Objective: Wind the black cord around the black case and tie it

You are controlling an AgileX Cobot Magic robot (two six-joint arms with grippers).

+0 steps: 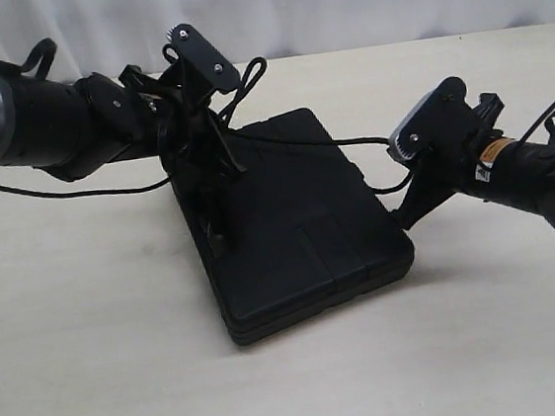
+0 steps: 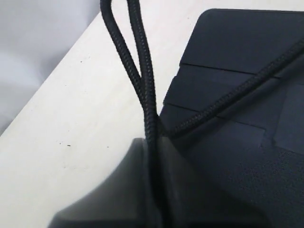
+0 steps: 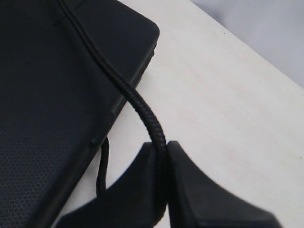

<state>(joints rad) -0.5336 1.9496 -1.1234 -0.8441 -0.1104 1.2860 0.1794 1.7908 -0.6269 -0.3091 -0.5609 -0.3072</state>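
step in hand (judged): drawing the wrap tight across the black case (image 1: 289, 222) ahead of the tie.

1. left gripper (image 2: 154, 185): jaws closed on a doubled run of the black cord (image 3: 137, 102), both strands entering the pinch together at the case's left edge.
2. right gripper (image 3: 164, 185): jaws closed on a single strand, just beside the case's right edge and off its top face.
3. the cord runs over the top of the case between the two pinches. a further strand shows low beside the right edge (whether it passes under the case cannot be told).
4. pull evenly and outward with both arms. uneven pull would likely slide or turn the case, since nothing pins it.
5. keep the doubled strands together when crossing them, or the loop may slip out.

surface: the case lies flat on a pale, smooth table (image 1: 98, 386), between the arms. behind it hangs a light backdrop (image 1: 355, 1).
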